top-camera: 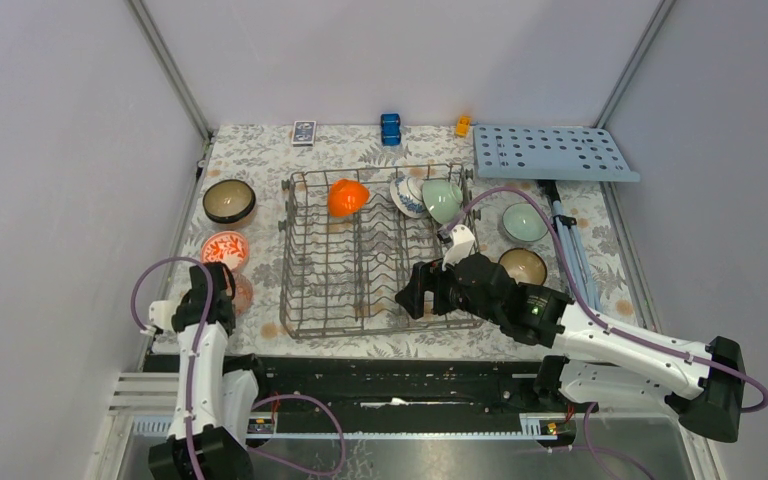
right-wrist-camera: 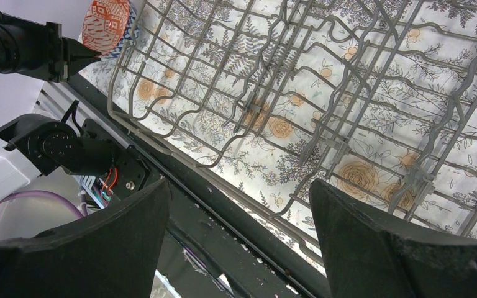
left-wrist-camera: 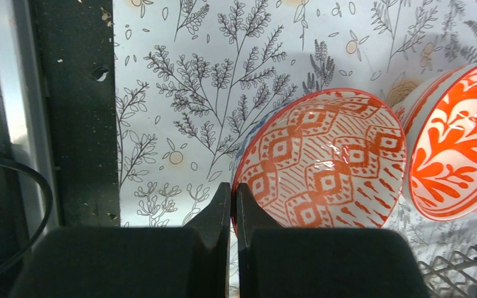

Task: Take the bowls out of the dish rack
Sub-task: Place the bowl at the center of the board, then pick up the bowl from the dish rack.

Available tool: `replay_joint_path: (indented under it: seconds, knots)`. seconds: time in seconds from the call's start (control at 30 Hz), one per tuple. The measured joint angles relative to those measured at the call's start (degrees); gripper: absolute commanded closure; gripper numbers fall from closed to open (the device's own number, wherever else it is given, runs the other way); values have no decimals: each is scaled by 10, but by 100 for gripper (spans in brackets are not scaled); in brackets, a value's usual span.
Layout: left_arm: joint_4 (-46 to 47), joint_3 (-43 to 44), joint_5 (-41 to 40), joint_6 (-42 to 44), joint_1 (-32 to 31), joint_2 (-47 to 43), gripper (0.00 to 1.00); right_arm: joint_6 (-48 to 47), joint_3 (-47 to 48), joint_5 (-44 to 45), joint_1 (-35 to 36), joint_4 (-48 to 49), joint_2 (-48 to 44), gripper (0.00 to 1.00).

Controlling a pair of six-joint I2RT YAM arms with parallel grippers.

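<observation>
Three glossy bowls (top-camera: 348, 197) (one orange) occupy the wire rack (top-camera: 288, 262).

Glossy glazed bowls (left-wrist-camera: 329, 167) (light glinting inside), grey metal-wire dish rack (top-camera: 375, 255), matt printed table cover (left-wrist-camera: 223, 74)

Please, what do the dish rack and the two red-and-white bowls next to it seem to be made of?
The dish rack looks like grey metal wire, dull, perhaps coated: thin bent rods and upright tines. The diamond-patterned bowl and the leaf-patterned bowl are probably glazed ceramic: glossy glare lies over their painted patterns.
</observation>
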Motion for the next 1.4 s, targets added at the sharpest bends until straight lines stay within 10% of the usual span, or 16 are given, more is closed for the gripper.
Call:
replay_joint_path:
  seconds: [0.73, 1.13, 1.4]
  knots:
    - [-41, 21, -12, -30, -1, -10, 8, -3, 2, 0, 0, -3, 6, 12]
    - [-80, 246, -50, 92, -24, 27, 1, -15, 18, 3, 0, -22, 6, 11]
    - [6, 381, -79, 240, -251, 104, 1, -34, 54, 25, 0, -37, 29, 11]
